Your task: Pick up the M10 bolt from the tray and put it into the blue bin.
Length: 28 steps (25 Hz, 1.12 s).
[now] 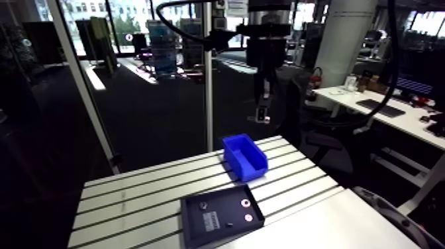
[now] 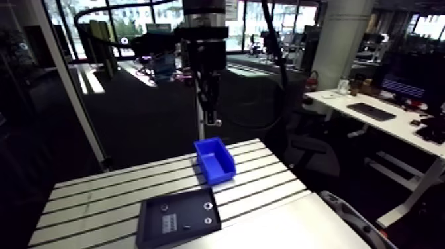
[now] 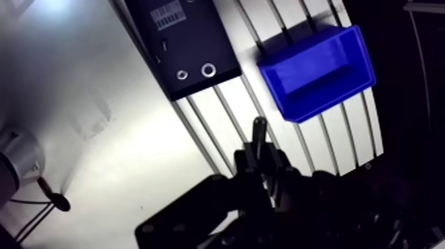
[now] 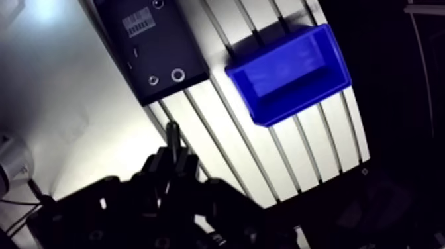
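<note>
**Wrist view.** A dark, slender shaft, the M10 bolt (image 3: 259,131), is seen clamped between the two black fingers (image 3: 246,159) of the gripper (image 3: 259,153). Its free end projects ahead of them over the slotted aluminium worktop (image 3: 225,122), between the flat black tray (image 3: 192,40) and the open-topped blue plastic bin (image 3: 318,73). The tray's two metal rings (image 3: 208,69) and white label (image 3: 167,12) are best resolved here, though the tray's far part is cut off.

**Arm view.** The bolt cannot be told from the dark fingers, and its head is hidden in every view. The wrist is shown hanging vertically from the top edge, with the gripper held well above the worktop — nearer the camera than the bin.
</note>
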{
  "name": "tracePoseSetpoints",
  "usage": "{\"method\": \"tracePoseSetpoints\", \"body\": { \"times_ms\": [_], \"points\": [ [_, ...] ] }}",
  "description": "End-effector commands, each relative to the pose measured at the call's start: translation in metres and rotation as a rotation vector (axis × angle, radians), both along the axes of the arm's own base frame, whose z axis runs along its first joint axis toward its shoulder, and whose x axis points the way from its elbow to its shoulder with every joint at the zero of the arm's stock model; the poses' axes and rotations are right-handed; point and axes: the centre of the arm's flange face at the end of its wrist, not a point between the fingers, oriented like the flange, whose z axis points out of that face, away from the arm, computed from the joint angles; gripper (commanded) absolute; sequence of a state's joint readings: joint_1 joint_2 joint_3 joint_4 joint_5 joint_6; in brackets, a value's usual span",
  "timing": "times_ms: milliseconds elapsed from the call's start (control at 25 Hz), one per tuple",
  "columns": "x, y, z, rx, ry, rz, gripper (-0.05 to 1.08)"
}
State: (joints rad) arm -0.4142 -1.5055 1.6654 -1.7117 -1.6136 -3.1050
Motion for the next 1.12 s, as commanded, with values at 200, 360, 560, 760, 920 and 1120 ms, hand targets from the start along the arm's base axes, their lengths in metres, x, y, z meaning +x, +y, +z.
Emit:
{"method": "tracePoseSetpoints", "body": {
  "times_ms": [200,360,560,760,920,1120],
  "points": [
    [-0.035,0.042,-0.028,-0.032,-0.041,0.292,1.02],
    [-0.051,0.049,-0.028,-0.025,-0.036,0.307,1.02],
    [-0.075,0.054,-0.036,-0.029,-0.037,0.358,1.02],
    [-0.101,0.051,-0.065,-0.009,0.003,0.39,1.02],
    [-0.114,0.048,-0.088,-0.006,0.0,0.418,1.02],
    [-0.12,0.045,-0.112,-0.025,-0.028,0.408,1.02]
  ]
}}
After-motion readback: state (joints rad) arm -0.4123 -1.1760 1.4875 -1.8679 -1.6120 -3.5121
